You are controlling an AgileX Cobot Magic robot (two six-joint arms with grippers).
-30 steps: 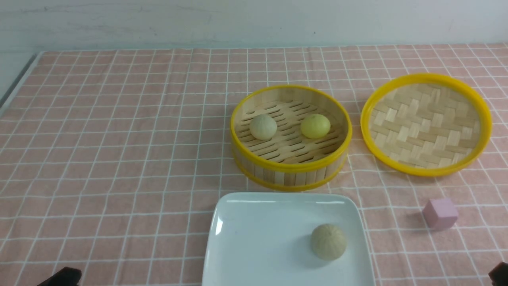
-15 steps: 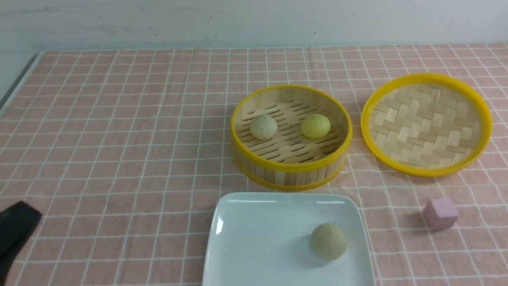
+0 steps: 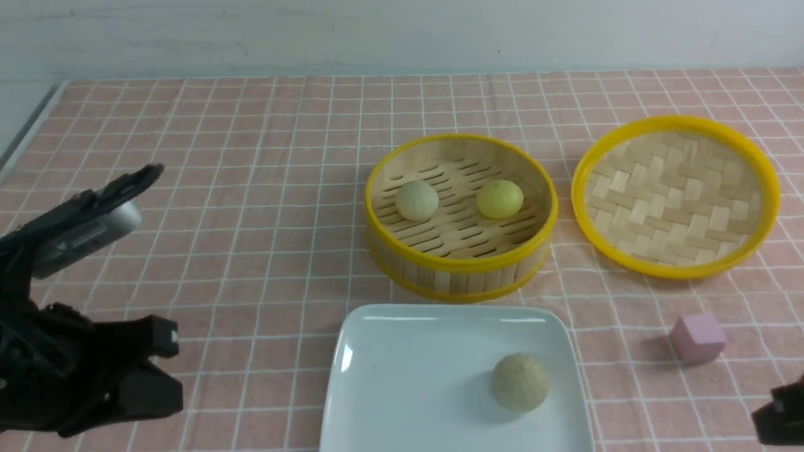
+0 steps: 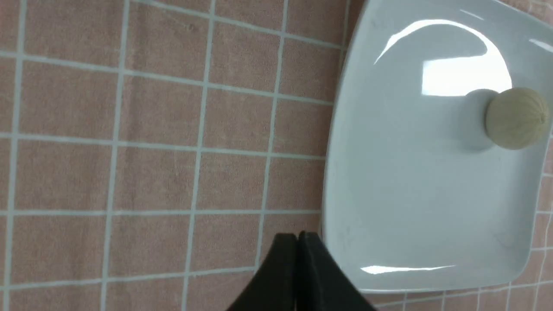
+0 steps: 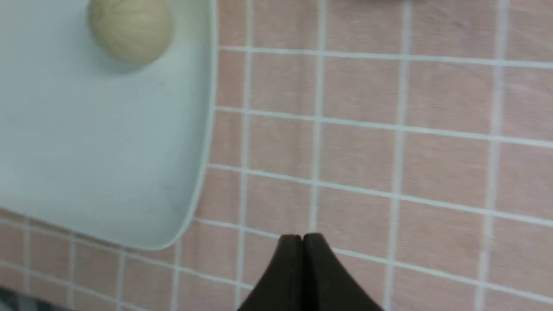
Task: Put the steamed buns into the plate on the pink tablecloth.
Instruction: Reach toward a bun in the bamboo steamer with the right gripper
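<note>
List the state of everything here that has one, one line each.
Steamer basket: uncovered, two buns inside.
Lid: off, lying beside the basket.
Plate: one tan bun on it.
Cream bun: in the basket.
Yellow bun: in the basket.
Left gripper: shut, empty.
Right gripper: shut, empty.

Bright, even overhead light glares on the plate; wrist views slightly soft.

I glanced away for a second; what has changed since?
The left arm has risen into the front view at the left; the right arm has edged up at the bottom right corner. The left gripper and right gripper are shut, empty. Bun on the plate, pale bun and yellow bun in the basket, lid and cube stayed put.
</note>
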